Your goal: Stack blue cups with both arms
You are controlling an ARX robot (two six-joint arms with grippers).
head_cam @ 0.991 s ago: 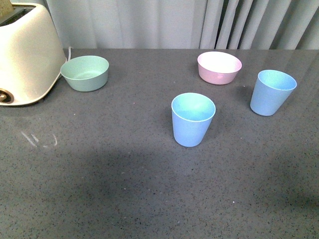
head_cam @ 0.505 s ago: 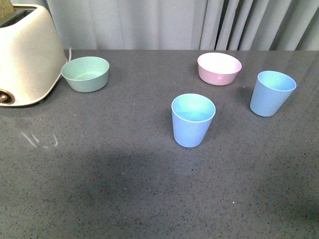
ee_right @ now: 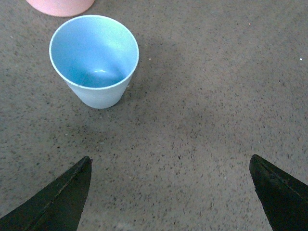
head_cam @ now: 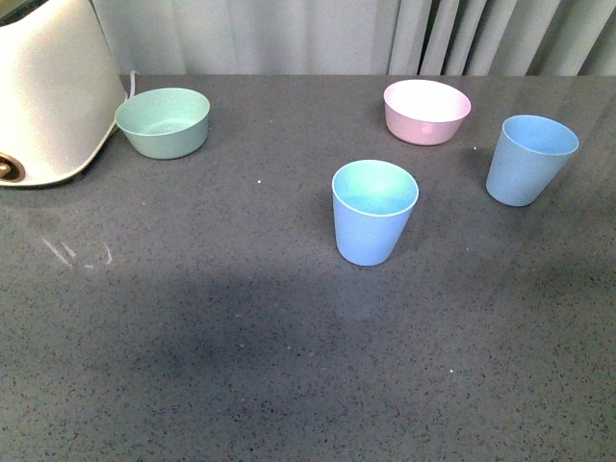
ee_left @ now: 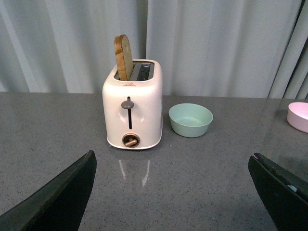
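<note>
With jaws of the left gripper and right gripper being held apart, the mid-worktop cup and right-edge cup are being judged light, stiff, slick, best pinched across the rim.

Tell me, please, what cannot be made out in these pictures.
Toaster: front view, cut off by the left and top edges.
Pink bowl: right wrist view, mostly beyond the top edge.
Left gripper and right gripper: only finger ends show in wrist views; front view shows neither.
</note>
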